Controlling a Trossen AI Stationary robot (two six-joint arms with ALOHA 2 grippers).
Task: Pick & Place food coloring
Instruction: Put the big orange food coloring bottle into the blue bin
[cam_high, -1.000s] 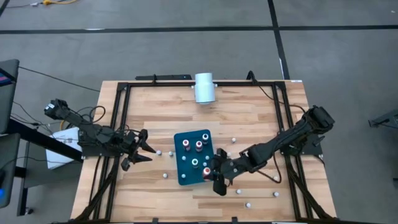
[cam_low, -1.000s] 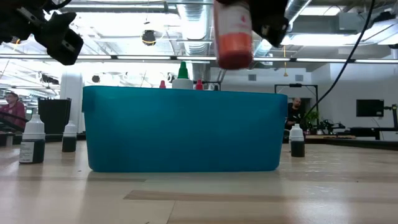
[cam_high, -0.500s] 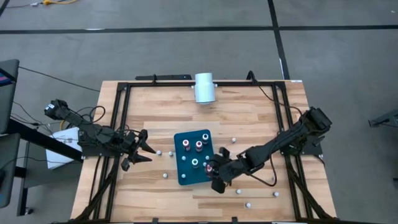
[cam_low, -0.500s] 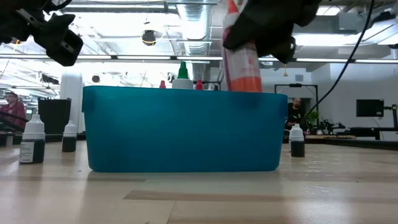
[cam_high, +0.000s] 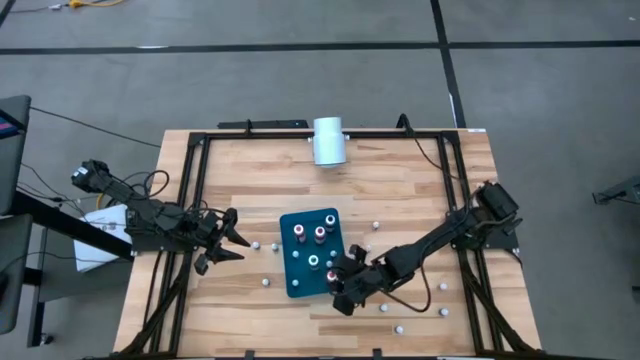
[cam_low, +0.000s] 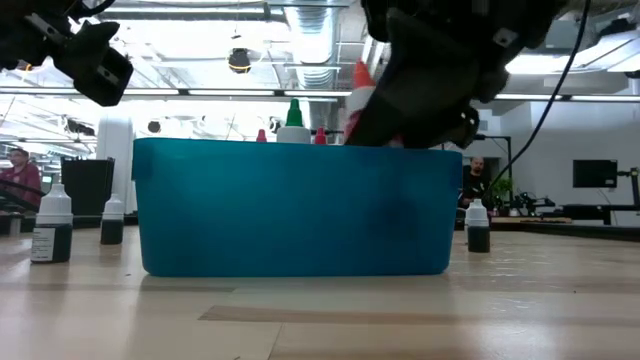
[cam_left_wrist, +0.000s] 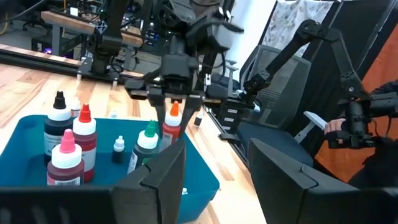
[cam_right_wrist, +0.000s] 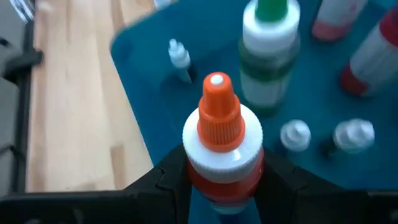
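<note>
Jaws of the right gripper (cam_right_wrist: 217, 180) clamp an orange-capped bottle (cam_right_wrist: 219, 134), held at the tray's near right corner.

On the wooden bench (cam_high: 400, 190), a teal tray (cam_high: 296, 282) sits near the middle, holding several small bottles with red and green tops. The right end effector (cam_high: 338, 287) is at the tray's near right corner, closed around a red-topped food coloring bottle (cam_high: 332, 276). The left end effector (cam_high: 228, 240) waits left of the tray with fingers apart. Small whitish bottles (cam_high: 398, 328) dot the bench around the tray. A white cylinder (cam_high: 328, 140) lies at the far edge.
</note>
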